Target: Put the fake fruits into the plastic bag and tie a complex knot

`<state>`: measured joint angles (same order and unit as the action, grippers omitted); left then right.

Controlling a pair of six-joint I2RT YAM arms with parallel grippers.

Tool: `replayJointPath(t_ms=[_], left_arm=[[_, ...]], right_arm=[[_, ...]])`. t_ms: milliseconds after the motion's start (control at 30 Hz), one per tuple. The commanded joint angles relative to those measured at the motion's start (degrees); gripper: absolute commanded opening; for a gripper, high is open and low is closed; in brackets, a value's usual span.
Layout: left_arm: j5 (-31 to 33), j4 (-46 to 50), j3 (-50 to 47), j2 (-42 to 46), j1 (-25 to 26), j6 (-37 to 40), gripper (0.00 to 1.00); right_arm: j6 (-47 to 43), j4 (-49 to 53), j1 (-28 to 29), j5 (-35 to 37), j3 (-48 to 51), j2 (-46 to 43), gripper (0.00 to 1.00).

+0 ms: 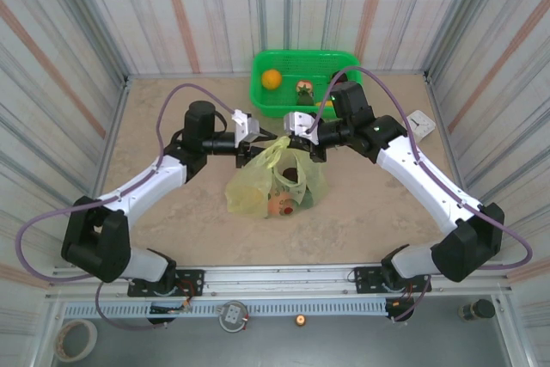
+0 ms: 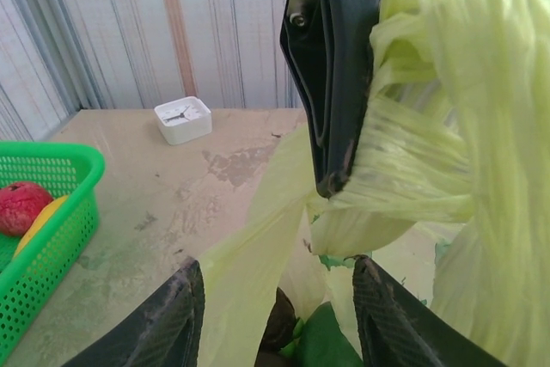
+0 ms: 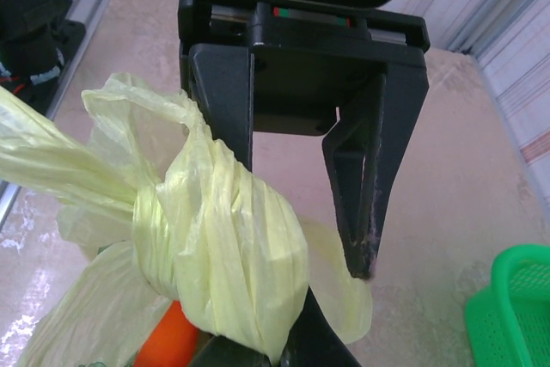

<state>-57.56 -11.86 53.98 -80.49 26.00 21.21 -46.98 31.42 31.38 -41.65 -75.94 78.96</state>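
The yellow-green plastic bag (image 1: 258,188) lies in the middle of the table with fake fruits (image 1: 281,203) showing through it. Its handles are twisted into a thick knot (image 3: 228,247) held up above the bag. My right gripper (image 1: 297,138) is shut on a strand beside the knot, its black tip (image 2: 331,180) buried in the plastic. From the left, my left gripper (image 1: 260,142) meets it, jaws open. A loose bag strand (image 2: 249,272) runs between its fingers (image 2: 172,320) unclamped. An orange fruit (image 3: 168,337) shows under the knot.
A rigid green basket (image 1: 344,62) stands at the back with an orange fruit (image 1: 271,79) and other fruits in it; its corner (image 2: 51,264) holds a red fruit (image 2: 19,206). A small white clock (image 1: 421,124) lies at the right. Striped walls surround the table.
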Motion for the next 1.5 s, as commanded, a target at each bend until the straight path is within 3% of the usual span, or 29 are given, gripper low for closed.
replayJointPath(t_ms=[0, 400, 767, 933, 1133, 1233, 1467], left_arm=[[-2.78, -2.36, 0.36, -0.84, 0.02, 0.04, 0.50], [-4.45, -11.08, -0.01, -3.11, -0.07, -8.75, 0.49], [-6.93, -8.92, 1.92, -4.13, -0.53, -9.17, 0.00], [-7.08, -10.35, 1.60, -3.99, -0.77, -10.57, 0.00], [-8.03, -11.41, 1.22, -3.56, -1.10, -12.24, 0.00], [-7.74, -11.21, 1.15, -3.45, -1.47, -12.57, 0.00], [-6.55, -9.42, 0.78, -1.92, -1.47, -10.98, 0.00]], right_arm=[[1.43, -0.48, 0.12, 0.34, -1.31, 0.68, 0.00], [1.64, -0.04, 0.68, 1.19, -2.28, 1.74, 0.00], [2.15, -0.39, 1.03, 1.39, -2.28, 2.12, 0.00], [2.81, -1.01, 1.06, 2.22, -1.91, 2.07, 0.00], [4.18, -8.31, 0.81, 8.26, 4.23, -2.30, 0.30], [4.80, -12.45, 0.94, 10.84, 8.56, -6.33, 0.41], [10.03, -17.85, 3.02, 16.91, 16.53, -16.32, 0.44]])
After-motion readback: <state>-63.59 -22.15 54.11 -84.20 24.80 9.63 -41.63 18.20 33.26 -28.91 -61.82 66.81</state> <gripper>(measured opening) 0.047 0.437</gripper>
